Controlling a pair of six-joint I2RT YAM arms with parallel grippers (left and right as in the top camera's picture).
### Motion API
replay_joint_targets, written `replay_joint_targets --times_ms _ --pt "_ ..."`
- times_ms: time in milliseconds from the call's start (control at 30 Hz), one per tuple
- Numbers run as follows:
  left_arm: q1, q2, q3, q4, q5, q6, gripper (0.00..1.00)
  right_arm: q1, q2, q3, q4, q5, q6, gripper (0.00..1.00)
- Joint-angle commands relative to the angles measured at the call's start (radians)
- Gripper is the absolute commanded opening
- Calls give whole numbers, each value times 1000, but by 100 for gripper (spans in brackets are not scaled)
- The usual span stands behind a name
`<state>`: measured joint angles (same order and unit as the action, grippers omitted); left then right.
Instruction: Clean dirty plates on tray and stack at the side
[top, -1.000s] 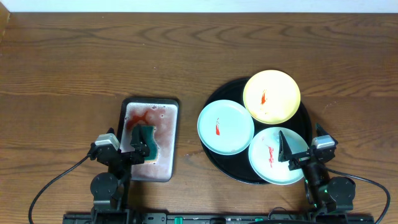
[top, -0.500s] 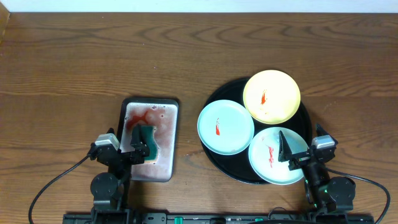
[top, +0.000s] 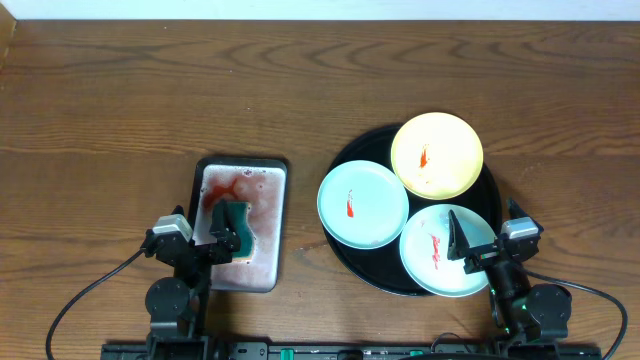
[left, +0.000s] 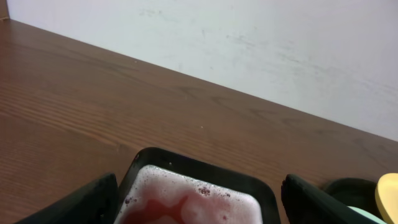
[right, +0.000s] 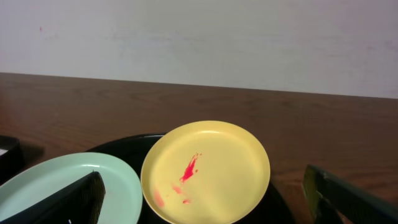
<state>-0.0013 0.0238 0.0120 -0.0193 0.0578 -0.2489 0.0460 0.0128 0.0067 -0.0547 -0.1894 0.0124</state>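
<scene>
Both tucked low: left arm (top: 176, 252), right arm (top: 508, 258); jaws wide.

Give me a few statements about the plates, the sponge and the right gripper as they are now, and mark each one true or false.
1. The yellow plate is wiped clean. False: it carries a red smear.
2. The green sponge lies in the metal pan. True.
3. The right gripper is shut on a plate. False: its fingers stand wide apart and hold nothing.
4. Both blue-green plates rest on the black tray. True.
5. One plate is already stacked on the bare table. False: all three are on the tray.
</scene>
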Motion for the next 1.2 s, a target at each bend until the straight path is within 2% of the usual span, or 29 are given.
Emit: replay_joint_targets --times_ms 0,367,567,700,800,933,1033,1167 --pt "-3 2 -8 -47 10 16 84 -9 -4 -1 -4 2 -10 99" --pt "-3 2 -8 -26 11 11 84 -9 -4 -1 6 2 -10 99" --pt "-3 2 -6 -19 111 -145 84 -9 -4 -1 46 -63 3 99" --pt "-3 2 33 38 181 -164 84 -9 -2 37 34 -138 87 99" --pt "-3 8 95 51 181 -142 84 -9 25 124 -77 -135 43 99" --pt "-3 94 212 33 182 -119 84 -9 150 311 -251 -72 -52 99" --pt "-3 220 354 -68 183 -119 84 -9 303 489 -332 -72 -73 99" --pt "-3 442 610 -297 194 -119 84 -9 544 761 -485 -84 -72 99"
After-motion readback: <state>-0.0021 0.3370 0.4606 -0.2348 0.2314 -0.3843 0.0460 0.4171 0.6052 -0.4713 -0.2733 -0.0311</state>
